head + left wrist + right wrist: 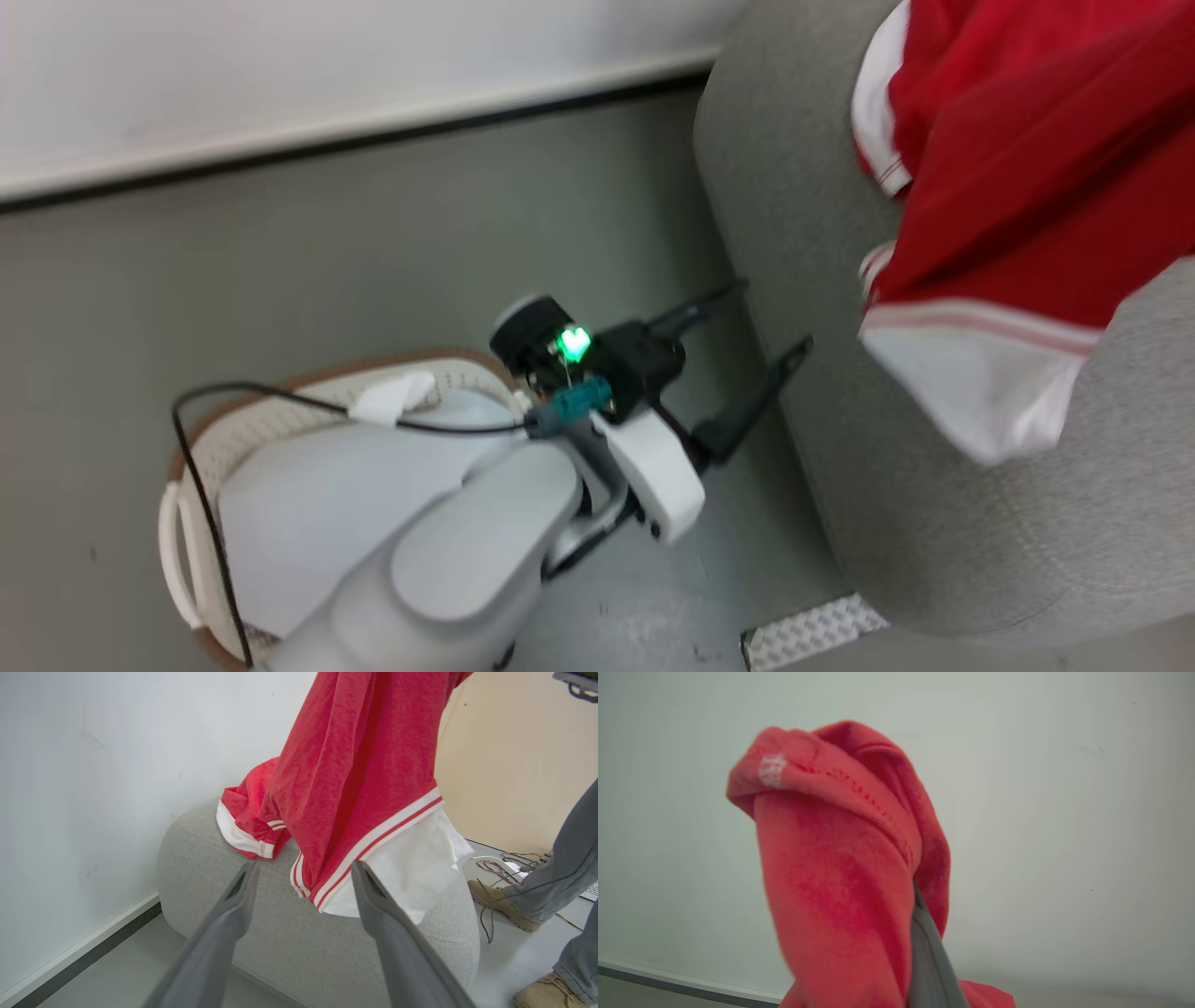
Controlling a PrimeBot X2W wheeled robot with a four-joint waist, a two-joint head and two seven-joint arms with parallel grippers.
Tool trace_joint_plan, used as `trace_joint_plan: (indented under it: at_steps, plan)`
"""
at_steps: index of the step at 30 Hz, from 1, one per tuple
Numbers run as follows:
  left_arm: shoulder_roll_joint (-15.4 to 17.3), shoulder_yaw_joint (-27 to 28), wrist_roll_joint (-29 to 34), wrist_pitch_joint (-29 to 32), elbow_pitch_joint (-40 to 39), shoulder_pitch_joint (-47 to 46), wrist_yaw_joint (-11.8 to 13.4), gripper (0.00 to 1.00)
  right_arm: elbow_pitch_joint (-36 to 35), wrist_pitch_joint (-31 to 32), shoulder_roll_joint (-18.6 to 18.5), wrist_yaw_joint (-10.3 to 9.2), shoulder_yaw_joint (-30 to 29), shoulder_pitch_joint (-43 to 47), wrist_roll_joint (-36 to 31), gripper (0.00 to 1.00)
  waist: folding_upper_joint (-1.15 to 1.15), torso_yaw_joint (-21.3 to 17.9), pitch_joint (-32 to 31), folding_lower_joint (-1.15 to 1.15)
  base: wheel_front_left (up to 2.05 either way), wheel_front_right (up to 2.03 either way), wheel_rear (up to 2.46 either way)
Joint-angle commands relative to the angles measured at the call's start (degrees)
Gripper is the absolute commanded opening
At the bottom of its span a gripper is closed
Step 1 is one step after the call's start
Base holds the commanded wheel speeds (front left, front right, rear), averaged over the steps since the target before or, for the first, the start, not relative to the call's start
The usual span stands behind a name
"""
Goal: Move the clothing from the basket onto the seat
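The red clothing (1027, 140) with white trim hangs from above, its lower end draped on the grey seat (794, 187). In the right wrist view my right gripper (920, 914) is shut on the clothing (840, 858), which covers most of its fingers. My left gripper (773, 315) is open and holds nothing, low beside the seat's rounded end. In the left wrist view its fingers (233, 905) frame the clothing's (355, 765) white-striped hem over the seat (280, 933). The basket (233, 439) stands on the floor at lower left, partly hidden by my left arm.
A pale bluish-white sheet (327, 495) lies inside the basket. A person's legs and tan shoes (500, 900) stand right of the seat, beside cables (504, 863) on the floor. A white wall with a dark baseboard runs behind. A textured white mat (812, 630) lies by the seat's base.
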Motion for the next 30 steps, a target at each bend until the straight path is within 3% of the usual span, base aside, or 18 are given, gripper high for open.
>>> trace_joint_plan:
  at_steps: [1, 5, 9, 13, 16, 19, 29, 30]
  plan:
    - [0.6, 0.4, 0.6, 0.3, 0.5, -2.0, -0.2, 1.0, 1.7, 0.1, 0.0, -0.14, -1.2, -2.8, 0.4, 0.0, 0.0, 2.6, 8.0, -0.01, 0.0, 0.0, 0.0]
    - [0.9, 1.5, 1.2, 0.2, 1.6, -7.5, -0.2, 1.0, 9.4, 2.0, -2.7, -0.15, -5.1, -13.3, -1.3, 0.0, 0.0, 5.1, 13.6, -0.01, 0.0, 0.0, 0.0]
    - [0.9, 2.3, 1.5, -0.4, 1.8, -10.5, 0.2, 1.0, 17.2, 4.4, -8.4, -0.15, -9.6, -24.4, -4.9, 0.0, 0.0, 8.6, 18.2, -0.01, 0.0, 0.0, 0.0]
    - [1.8, 2.6, 1.6, -1.0, 1.0, -9.9, 0.8, 1.0, 26.3, 5.6, -14.9, -0.15, -12.6, -33.8, -10.5, 0.0, 0.0, 11.4, 21.8, -0.01, 0.0, 0.0, 0.0]
    - [3.1, 2.8, 1.4, -1.3, 0.0, -8.1, 1.5, 1.0, 32.6, 5.4, -16.7, -0.14, -13.2, -37.7, -14.3, 0.0, 0.0, 13.1, 23.6, -0.01, 0.0, 0.0, 0.0]
    - [4.1, 3.2, 0.8, -1.4, -1.4, -6.5, 2.5, 1.0, 39.7, 4.3, -14.8, -0.15, -14.4, -37.7, -16.1, 0.0, 0.0, 14.4, 24.7, -0.01, 0.0, 0.0, 0.0]
    - [6.5, 5.1, -0.7, -1.8, -4.9, -1.9, 6.5, 1.0, 58.8, -2.8, -3.1, -0.15, -17.3, -31.8, -18.7, 0.0, 0.0, 15.2, 23.5, -0.01, 0.0, 0.0, 0.0]
    - [6.8, 5.3, -1.0, -1.7, -5.1, -1.4, 6.8, 1.0, 59.5, -3.5, -2.4, -0.15, -17.2, -31.5, -18.5, 0.33, 0.0, 14.9, 23.0, -0.01, 0.0, 0.0, 0.0]
